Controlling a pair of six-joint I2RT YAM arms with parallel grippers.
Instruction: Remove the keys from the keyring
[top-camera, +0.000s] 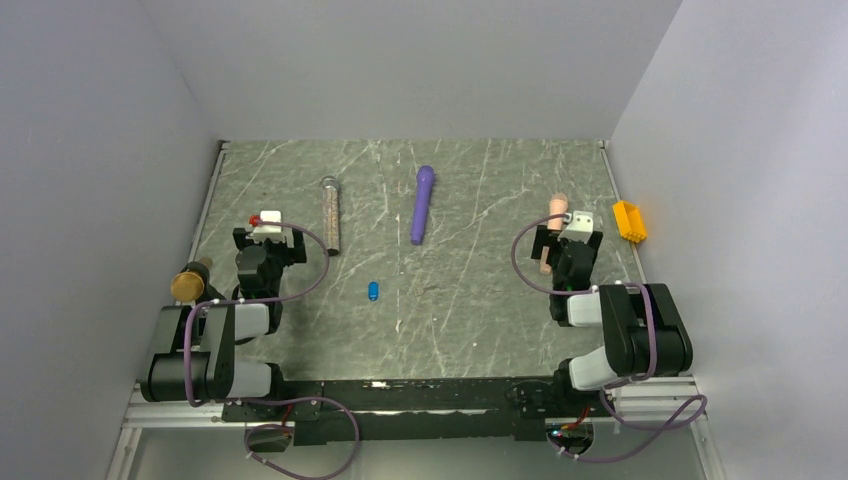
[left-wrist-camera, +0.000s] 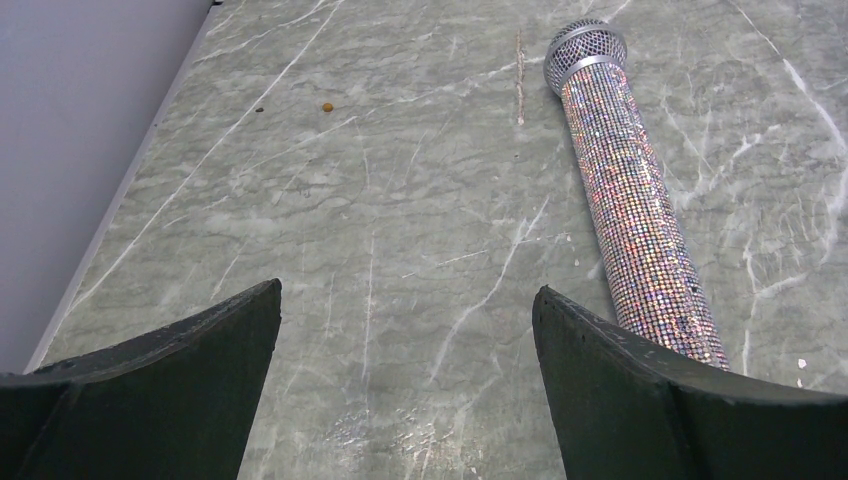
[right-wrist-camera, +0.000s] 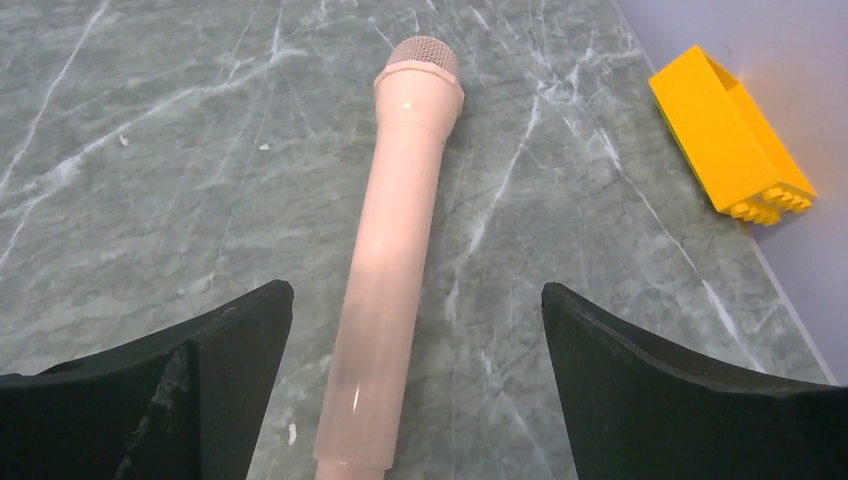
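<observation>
The keyring (top-camera: 373, 291) is a small blue oblong tag lying on the marble table near the middle, between the two arms. Its ring and the keys are too small to make out. It shows in neither wrist view. My left gripper (top-camera: 268, 222) is open and empty at the left, well left of the tag; in the left wrist view (left-wrist-camera: 405, 300) only bare table lies between its fingers. My right gripper (top-camera: 570, 225) is open at the right, and in the right wrist view (right-wrist-camera: 415, 300) its fingers straddle a peach toy microphone (right-wrist-camera: 395, 250) without touching it.
A glittery microphone (top-camera: 330, 214) lies at the back left, also in the left wrist view (left-wrist-camera: 630, 190). A purple microphone (top-camera: 422, 203) lies at the back middle. A yellow block (top-camera: 629, 221) sits at the right edge. A pair of black and gold headphones (top-camera: 189, 281) lies at the left edge.
</observation>
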